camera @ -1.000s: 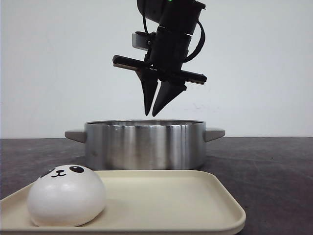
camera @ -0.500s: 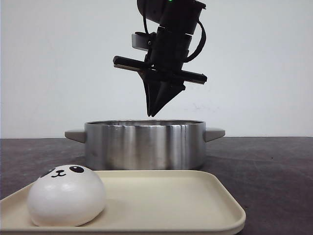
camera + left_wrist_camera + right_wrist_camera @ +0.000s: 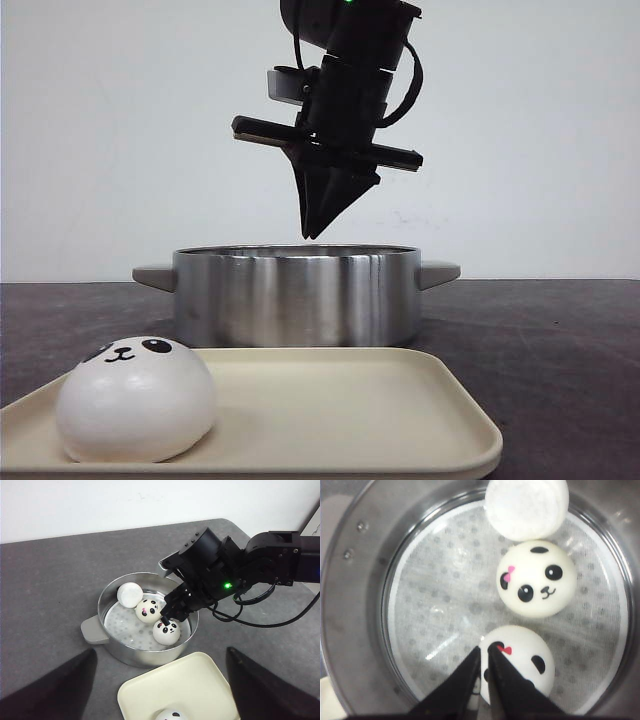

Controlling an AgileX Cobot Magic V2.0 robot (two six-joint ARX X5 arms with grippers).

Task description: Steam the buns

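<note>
My right gripper (image 3: 318,228) hangs above steamer pot (image 3: 297,296), fingers pinched together, holding nothing. Left gripper (image 3: 160,690) spread wide, empty. Three buns (image 3: 536,578) inside pot, last bun (image 3: 136,399) on tray (image 3: 400,410) beside pot. Risk: squashing that soft one.

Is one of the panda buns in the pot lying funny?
Yes. The bun by the pot's wall shows only plain white, no face, so it seems tipped over. The other two buns in the pot show their panda faces. The last bun sits upright on the tray.
</note>
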